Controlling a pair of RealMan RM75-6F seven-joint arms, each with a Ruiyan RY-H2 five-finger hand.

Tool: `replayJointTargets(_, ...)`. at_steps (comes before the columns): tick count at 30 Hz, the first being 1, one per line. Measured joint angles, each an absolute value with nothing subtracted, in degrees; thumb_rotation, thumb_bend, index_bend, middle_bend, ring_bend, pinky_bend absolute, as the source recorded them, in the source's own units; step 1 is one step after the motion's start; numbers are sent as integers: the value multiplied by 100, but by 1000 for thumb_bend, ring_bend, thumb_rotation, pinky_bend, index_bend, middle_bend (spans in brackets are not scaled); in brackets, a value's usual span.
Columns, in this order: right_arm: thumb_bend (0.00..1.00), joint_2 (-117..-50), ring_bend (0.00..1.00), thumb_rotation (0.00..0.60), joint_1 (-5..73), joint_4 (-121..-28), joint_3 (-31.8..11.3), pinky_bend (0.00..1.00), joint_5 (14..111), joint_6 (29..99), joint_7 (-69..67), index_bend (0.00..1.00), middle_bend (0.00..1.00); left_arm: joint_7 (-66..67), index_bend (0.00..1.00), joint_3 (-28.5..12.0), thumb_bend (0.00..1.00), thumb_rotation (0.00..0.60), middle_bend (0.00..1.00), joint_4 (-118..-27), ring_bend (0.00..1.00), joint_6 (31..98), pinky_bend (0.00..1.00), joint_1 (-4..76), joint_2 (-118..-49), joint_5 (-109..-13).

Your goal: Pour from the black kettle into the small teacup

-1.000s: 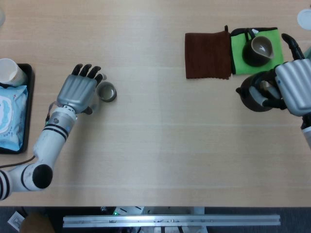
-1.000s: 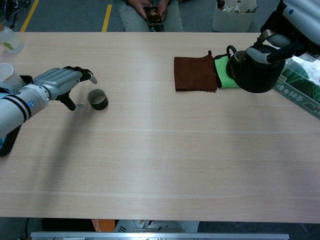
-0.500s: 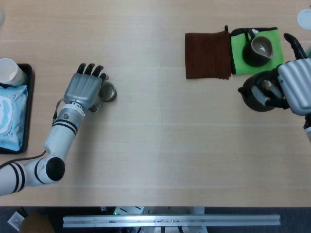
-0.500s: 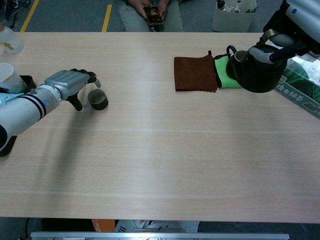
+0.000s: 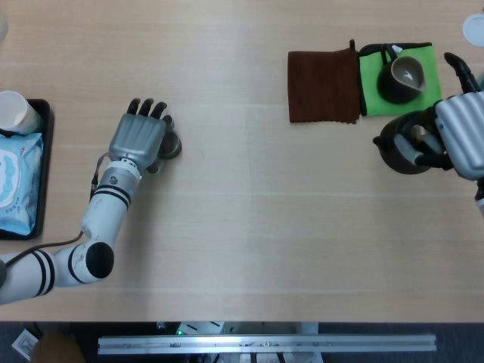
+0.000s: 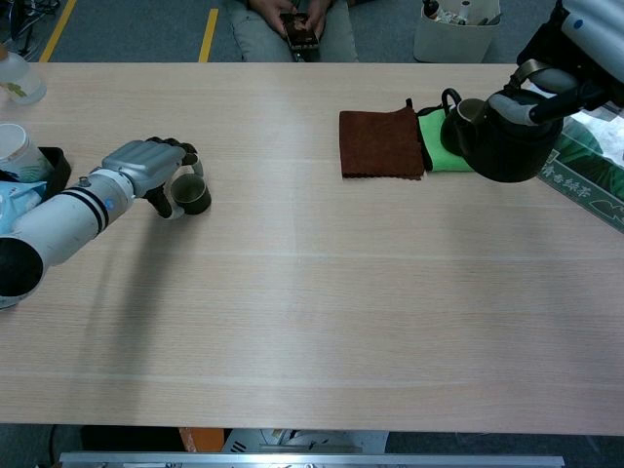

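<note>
Pale wood is what we are looking at across the whole worktop (image 5: 249, 189), and near its left edge we are seeing our left hand (image 5: 138, 139) lying over the small teacup (image 5: 171, 144), fingers curling round its far side in the chest view; whether they are actually gripping the cup or only touching it we cannot tell. The teacup is standing upright on the worktop, dark green, with its mouth open to the top.

At the right edge our right hand (image 5: 454, 136) is gripping the black kettle (image 5: 401, 147) by its handle and holding it above the worktop, roughly level, spout pointing towards the left. It is hanging just in front of the green cloth (image 5: 378, 76), well apart from the teacup.

On the green cloth, near the far right corner, a dark pitcher (image 5: 404, 76) is sitting upright. A brown cloth (image 5: 323, 85) is lying flat just beside the green one, on its left, their edges touching.

Against the left edge a black tray (image 5: 41, 174) is carrying a blue-and-white packet (image 5: 15, 181) and a white paper cup (image 5: 17, 112). In the chest view a person (image 6: 292, 24) is sitting beyond the far edge of the worktop
</note>
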State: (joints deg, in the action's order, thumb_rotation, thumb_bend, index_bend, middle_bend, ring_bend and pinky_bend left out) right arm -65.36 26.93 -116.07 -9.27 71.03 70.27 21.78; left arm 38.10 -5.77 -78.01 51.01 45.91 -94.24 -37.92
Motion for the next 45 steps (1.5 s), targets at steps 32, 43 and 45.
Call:
replayJointTargets(32,285,-6524,928,530,2683,-11608,-872,46,7169,6988,2061,1000,989,3886,398,-382,296,600,171,-9146,89,5584,43,4604,-9286,-4400)
replayJointTargets(43,285,-6505,928,530,2670,-11658,-856,46,7194,7001,2064,1000,989,4109,398,-395,296,600,168,-9493,85,5815,43,4722,-9598,-4337)
replayJointTargets(45,285,-6499,928,531,2663,-11667,-849,46,7194,7003,2067,1000,989,4153,398,-413,296,600,167,-9476,85,5828,43,4761,-9730,-4294)
